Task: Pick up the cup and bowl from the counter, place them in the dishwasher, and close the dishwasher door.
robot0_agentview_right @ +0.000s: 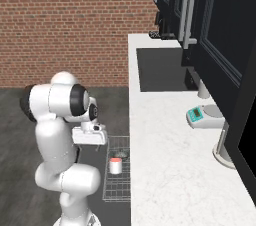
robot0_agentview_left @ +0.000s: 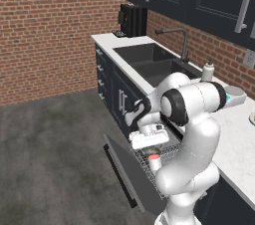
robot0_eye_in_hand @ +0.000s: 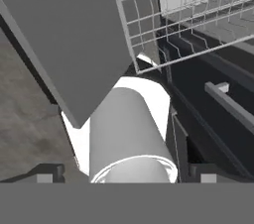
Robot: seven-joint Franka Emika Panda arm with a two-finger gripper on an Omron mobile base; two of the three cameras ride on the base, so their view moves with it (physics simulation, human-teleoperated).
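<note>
The jaws stand apart with nothing between them: in the hand view the two dark tips of the gripper (robot0_eye_in_hand: 124,174) sit low at either side. The gripper (robot0_agentview_left: 148,139) hangs just left of the rack (robot0_agentview_left: 169,155), which is pulled out of the dishwasher (robot0_agentview_left: 164,134) above the dropped door (robot0_agentview_left: 130,169). The cup (robot0_agentview_left: 154,162) stands upright in the rack, red inside up, just nearer than the hand; the right base view shows it (robot0_agentview_right: 115,165) near the rack's (robot0_agentview_right: 118,190) middle. A small dark shape (robot0_agentview_right: 122,154) lies in the rack just beyond the cup; whether it is the bowl cannot be told. The counter (robot0_agentview_right: 165,170) runs to the right of the rack, with a scale (robot0_agentview_right: 205,116) near the wall and the sink (robot0_agentview_right: 162,69) farther along.
</note>
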